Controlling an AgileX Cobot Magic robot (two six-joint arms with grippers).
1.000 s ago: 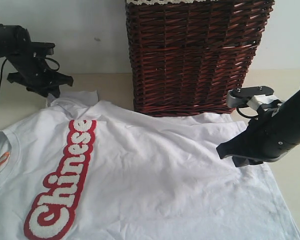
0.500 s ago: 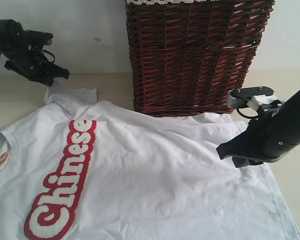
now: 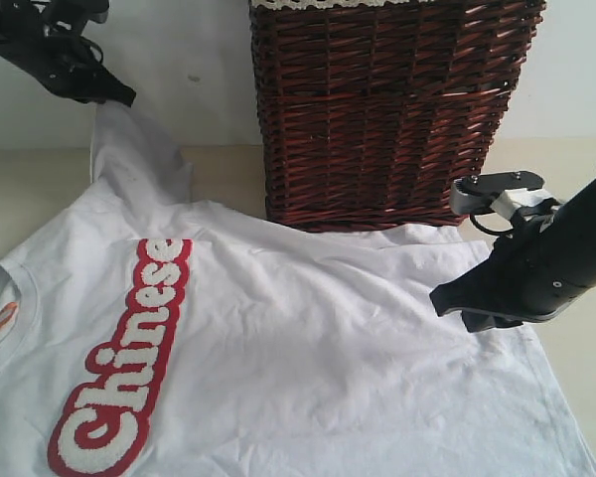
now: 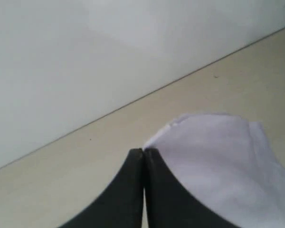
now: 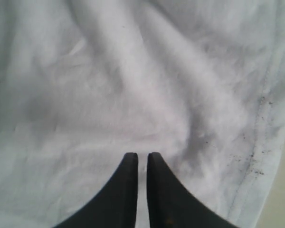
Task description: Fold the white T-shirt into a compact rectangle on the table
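Exterior view: white T-shirt [image 3: 308, 338], soft and creased, fuzzy red-edged lettering [image 3: 119, 378] lower left, spread over matte cream table [image 3: 586, 338]. Mid-right, right gripper [image 3: 445, 301], fingers a slit apart at the cloth; grasp unclear. Woven brown basket [image 3: 387, 109] behind. Upper left, left gripper [image 3: 119, 96] clamps raised sleeve [image 3: 129, 149].

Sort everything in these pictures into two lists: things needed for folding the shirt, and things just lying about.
Needed for the job:
white T-shirt
table
left fingers, pinching a raised sleeve
right fingers, close together near the hem

Just lying about:
wicker basket, standing behind the shirt
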